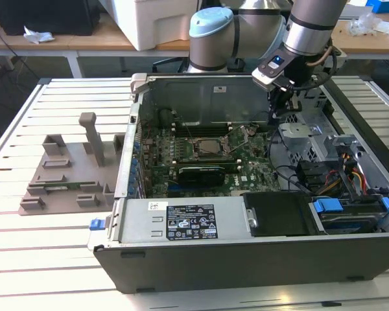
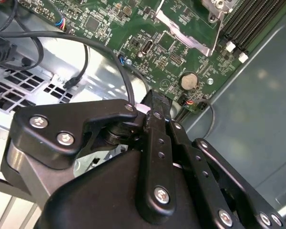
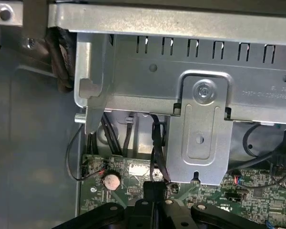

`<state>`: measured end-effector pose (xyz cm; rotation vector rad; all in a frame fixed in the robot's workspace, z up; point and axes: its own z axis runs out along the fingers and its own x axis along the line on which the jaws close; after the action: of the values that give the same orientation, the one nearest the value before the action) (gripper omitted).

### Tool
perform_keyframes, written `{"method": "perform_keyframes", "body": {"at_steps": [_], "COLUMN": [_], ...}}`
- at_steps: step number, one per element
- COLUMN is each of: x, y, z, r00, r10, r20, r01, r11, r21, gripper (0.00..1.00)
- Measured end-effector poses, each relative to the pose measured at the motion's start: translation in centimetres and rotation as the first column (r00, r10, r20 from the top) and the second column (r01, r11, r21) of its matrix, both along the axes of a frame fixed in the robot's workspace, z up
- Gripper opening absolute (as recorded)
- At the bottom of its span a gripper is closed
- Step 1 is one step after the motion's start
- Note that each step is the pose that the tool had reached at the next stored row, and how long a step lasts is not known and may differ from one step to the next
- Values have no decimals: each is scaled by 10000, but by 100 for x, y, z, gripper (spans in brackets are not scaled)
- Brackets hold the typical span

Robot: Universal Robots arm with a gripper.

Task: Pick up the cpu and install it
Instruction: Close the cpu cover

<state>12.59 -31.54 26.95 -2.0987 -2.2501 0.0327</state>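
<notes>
Cpu (image 1: pixel 211 147) seems, from where I stand, to lie in the motherboard socket, a pale square just behind the black card (image 1: pixel 201 172), though I can't be sure. Farther back, toward the exterior view's right, the gripper (image 2: pixel 151 106) hangs well apart from it. Its jaws are pinched together on nothing I can see. The socket's metal frame (image 2: pixel 183 31) looks raised, so clamping appears left to do.

The arm (image 1: pixel 309 26) angles downward, wrist tilted. The gripper (image 2: pixel 154 104) points down, its fingers closed against each other.
</notes>
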Motion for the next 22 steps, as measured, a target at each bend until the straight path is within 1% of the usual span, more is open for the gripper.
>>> {"method": "perform_keyframes", "body": {"at_steps": [4, 12, 22], "x": [0, 2, 2], "y": [0, 0, 0], "z": [-61, -140, -215], "r00": [10000, 10000, 10000], "r10": [-1, 0, 0], "r20": [0, 0, 0], "r01": [1, 0, 0], "r11": [10000, 10000, 10000], "r21": [1, 0, 0], "gripper": [11, 11, 11]}}
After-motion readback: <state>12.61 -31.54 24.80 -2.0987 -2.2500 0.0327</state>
